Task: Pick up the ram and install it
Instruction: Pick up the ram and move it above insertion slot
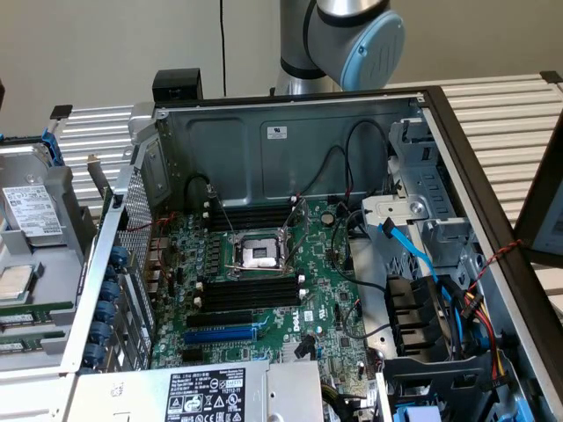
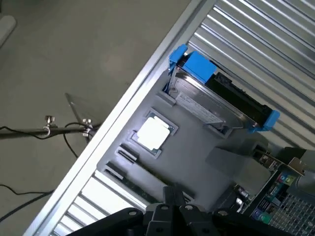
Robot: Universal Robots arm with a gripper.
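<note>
Gripper point(image 2: 173, 197), shut and empty, hovered over the grey tray point(image 2: 197, 147) beside the case point(image 1: 290, 132); the ram point(image 1: 33, 309) lay in that tray, untouched. A clean pick likely required jaws opened, squared across the stick's long edges.

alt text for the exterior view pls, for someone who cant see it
An open computer case lies with its green motherboard exposed: a CPU socket sits between two banks of black memory slots, with a blue expansion slot nearer the camera. A robot arm rises behind the case.
</note>
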